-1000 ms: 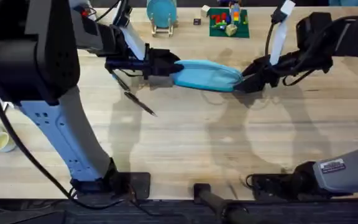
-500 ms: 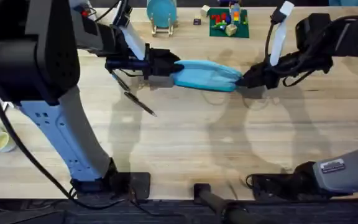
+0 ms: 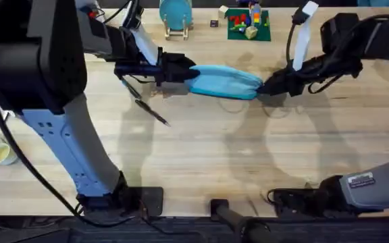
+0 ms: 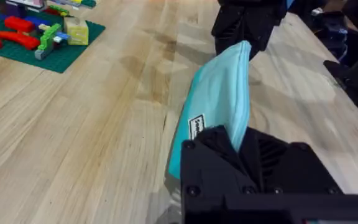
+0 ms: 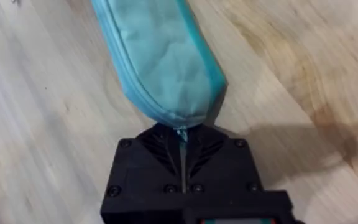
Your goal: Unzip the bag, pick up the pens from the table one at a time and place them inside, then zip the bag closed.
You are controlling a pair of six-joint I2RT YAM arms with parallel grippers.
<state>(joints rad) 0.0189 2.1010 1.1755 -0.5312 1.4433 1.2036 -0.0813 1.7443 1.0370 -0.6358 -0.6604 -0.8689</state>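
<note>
- Across the far middle of the table (image 3: 201, 155), the bag (image 3: 225, 81) is lying lengthwise between the two grippers, a light blue fabric pouch stretched out between them.
- At its left end, the left gripper (image 3: 184, 73) is clamping the fabric; the left wrist view is showing the pouch running straight into the black fingers, which are closed on it.
- At its right end, the right gripper (image 3: 267, 86) is pinching the tip of the bag, the fingers pressed together with only a thin seam between them (the pull tab itself is too small to make out, so whether it is in the pinch is unclear).
- The zipper line visible along the pouch in the right wrist view is looking closed, so by my reading the unzipping is only starting.
- One pen (image 3: 152, 112) is lying on the wood just in front of the left gripper, slanting toward the near edge; a second dark pen (image 3: 131, 88) seems to be lying under the left gripper's shadow, hard to tell apart from it.
- Everything is remaining to do: opening the zipper, loading each pen in turn, and zipping shut.
- Both arms are reaching far forward from their bases, the left forearm looming large and dark at the left of the overhead view, the right arm coming in from the far right, wrist low over the table.
</note>
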